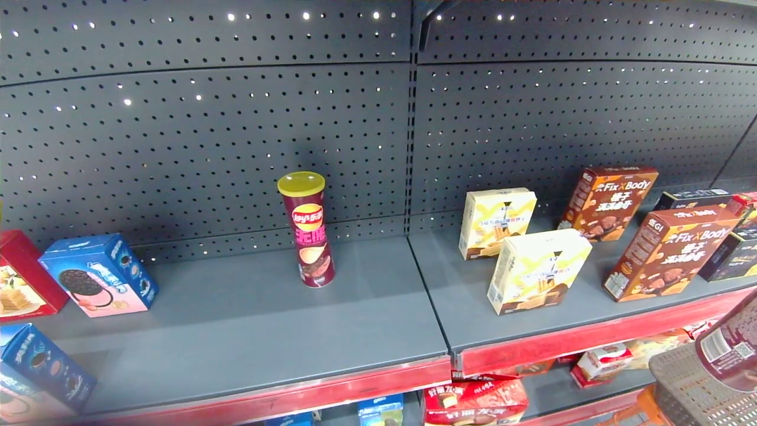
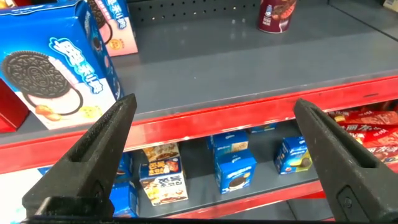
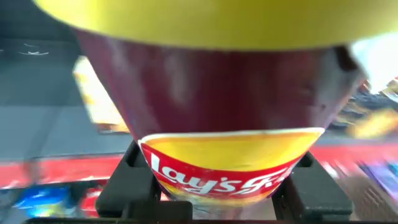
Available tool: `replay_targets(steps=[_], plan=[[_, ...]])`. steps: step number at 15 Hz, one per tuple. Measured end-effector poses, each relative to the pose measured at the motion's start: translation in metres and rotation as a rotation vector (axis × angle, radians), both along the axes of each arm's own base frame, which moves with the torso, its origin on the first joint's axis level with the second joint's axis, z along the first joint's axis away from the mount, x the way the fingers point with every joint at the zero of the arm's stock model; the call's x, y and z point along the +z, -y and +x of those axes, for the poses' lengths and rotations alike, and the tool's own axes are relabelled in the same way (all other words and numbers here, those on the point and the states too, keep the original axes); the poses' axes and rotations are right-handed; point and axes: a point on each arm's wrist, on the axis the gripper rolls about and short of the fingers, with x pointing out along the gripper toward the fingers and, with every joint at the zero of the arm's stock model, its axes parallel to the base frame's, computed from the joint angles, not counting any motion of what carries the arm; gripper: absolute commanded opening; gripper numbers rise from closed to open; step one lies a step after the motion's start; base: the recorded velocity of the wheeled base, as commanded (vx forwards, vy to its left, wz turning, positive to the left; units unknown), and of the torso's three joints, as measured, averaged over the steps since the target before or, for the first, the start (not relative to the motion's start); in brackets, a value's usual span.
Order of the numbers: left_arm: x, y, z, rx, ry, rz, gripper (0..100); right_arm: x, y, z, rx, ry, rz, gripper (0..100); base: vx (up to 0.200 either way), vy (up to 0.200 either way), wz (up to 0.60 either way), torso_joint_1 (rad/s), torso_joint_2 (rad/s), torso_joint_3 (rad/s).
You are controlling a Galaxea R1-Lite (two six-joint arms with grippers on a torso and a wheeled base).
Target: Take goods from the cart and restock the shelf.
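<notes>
Maroon chip can [image 3: 217, 93], yellow-lidded, sat pinched in the right claw [image 3: 221, 190]. Head view placed it low at right by the cart basket [image 1: 692, 390], short of the shelf [image 1: 266, 331]. Step, prob.: carry to shelf. Next move called for a lift over the red lip & upright set-down near the shelved can [image 1: 307, 228]. Left wrist view added the left claw [image 2: 211, 155], spread & empty, facing a blue cookie box [image 2: 56, 68].

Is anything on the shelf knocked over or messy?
Nothing stands out. The chip can stands upright, alone on the shelf, and the boxes to both sides stand upright too. No spills or dents that I can see. The right gripper holds a second can.
</notes>
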Motion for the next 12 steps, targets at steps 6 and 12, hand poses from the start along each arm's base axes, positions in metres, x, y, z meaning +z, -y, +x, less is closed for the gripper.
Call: replay_targets(steps=[6,12], plan=[[0.0,0.0,0.0,0.0,0.0,0.0,100,0.002,0.004,-0.014,0.121,-0.027,-0.006,0,0.0,0.0,0.0,0.0,0.0,0.0],[0.0,0.0,0.0,-0.003,0.0,0.008,100,0.006,0.002,-0.012,0.161,-0.049,-0.003,0,0.0,0.0,0.0,0.0,0.0,0.0]])
